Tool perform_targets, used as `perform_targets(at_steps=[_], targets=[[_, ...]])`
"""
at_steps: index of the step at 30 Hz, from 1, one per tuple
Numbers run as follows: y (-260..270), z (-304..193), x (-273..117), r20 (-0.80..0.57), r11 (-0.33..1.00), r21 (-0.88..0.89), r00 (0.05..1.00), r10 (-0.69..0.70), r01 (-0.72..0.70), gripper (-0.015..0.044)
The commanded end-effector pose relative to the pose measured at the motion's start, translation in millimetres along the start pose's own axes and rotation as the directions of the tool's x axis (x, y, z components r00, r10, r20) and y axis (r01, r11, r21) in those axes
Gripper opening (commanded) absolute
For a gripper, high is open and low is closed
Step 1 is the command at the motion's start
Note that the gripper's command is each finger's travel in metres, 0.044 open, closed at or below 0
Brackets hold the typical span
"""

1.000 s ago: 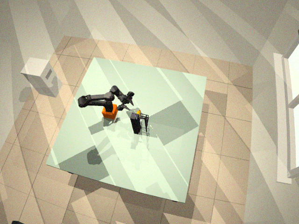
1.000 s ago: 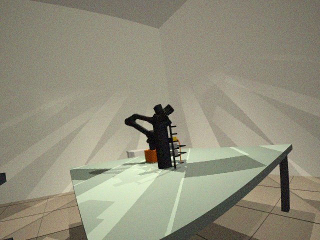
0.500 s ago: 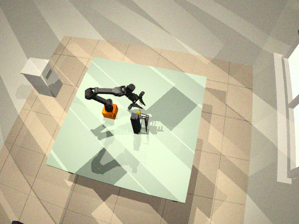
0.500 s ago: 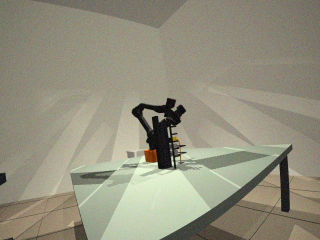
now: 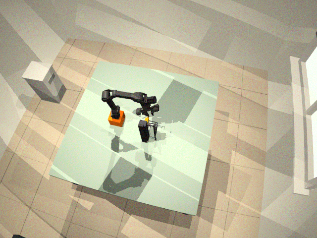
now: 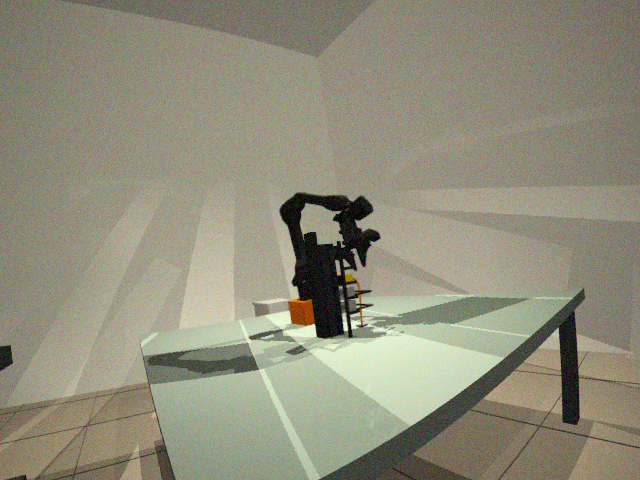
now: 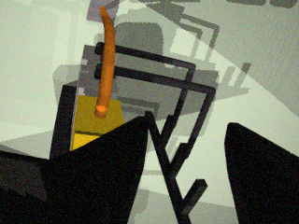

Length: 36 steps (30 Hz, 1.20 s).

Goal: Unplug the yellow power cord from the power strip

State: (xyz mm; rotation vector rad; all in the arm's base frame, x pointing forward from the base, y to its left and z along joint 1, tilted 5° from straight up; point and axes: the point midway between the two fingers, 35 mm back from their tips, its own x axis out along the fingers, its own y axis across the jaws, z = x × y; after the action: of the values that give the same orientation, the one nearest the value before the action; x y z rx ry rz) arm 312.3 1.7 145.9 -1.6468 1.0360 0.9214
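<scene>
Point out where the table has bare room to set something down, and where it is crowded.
Bare stretches: the table between the power strip and its near and right edges. Crowded: the middle, where the orange base, strip, wire rack, yellow plug and hovering hand bunch together.
</scene>
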Motion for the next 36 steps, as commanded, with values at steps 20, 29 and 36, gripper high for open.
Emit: perform_targets(at_steps=[20,29,36], targets=[[23,0,3,0.183,0.924,0.208,0.941,0.284,-0.320,0.0160],[27,-14,5,0.182,0.925,0.208,0.941,0.284,-0.319,0.0160],[30,-25,6,0.181,0.925,0.208,0.941,0.285,-0.319,0.0160]])
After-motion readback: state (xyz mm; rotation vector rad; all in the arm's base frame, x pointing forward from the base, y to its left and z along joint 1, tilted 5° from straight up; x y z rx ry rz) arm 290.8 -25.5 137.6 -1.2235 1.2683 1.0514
